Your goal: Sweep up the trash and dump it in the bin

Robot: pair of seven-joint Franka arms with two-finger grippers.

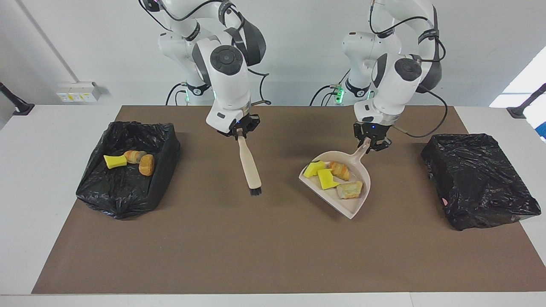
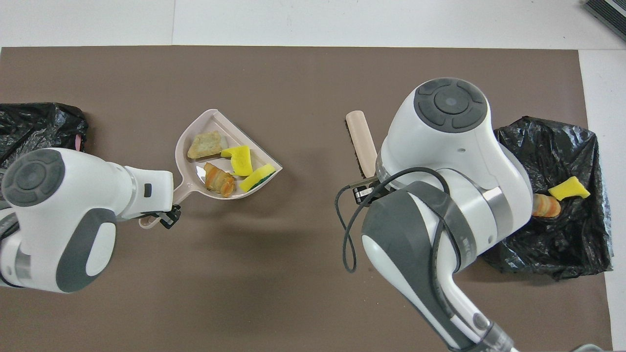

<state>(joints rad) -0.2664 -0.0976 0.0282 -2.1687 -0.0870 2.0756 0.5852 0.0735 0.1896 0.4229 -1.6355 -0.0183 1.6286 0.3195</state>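
four bits of trash (image 1: 332, 175) lie in the dustpan (image 1: 356, 204): two yellow wedges (image 2: 243, 166) and two golden-brown bread pieces (image 2: 218, 178). the dustpan is raised over the mat (image 1: 264, 251), tilted, and sits toward the left arm's end of the table. the left gripper (image 1: 370, 143) is clamped on its handle, over the mat between the middle and the covered bin (image 1: 477, 179), a black-bagged bin at that end whose top is closed over with plastic. the right gripper (image 1: 239, 132) is clamped on the brush (image 1: 249, 166) handle; the brush sticks out about level, its black bristles high over the mat, well apart from the dustpan. toward the right arm's end stands an open bin (image 1: 128, 192) lined with a black bag, and in it lie three more bits (image 1: 130, 160): one yellow wedge and two brown pieces.
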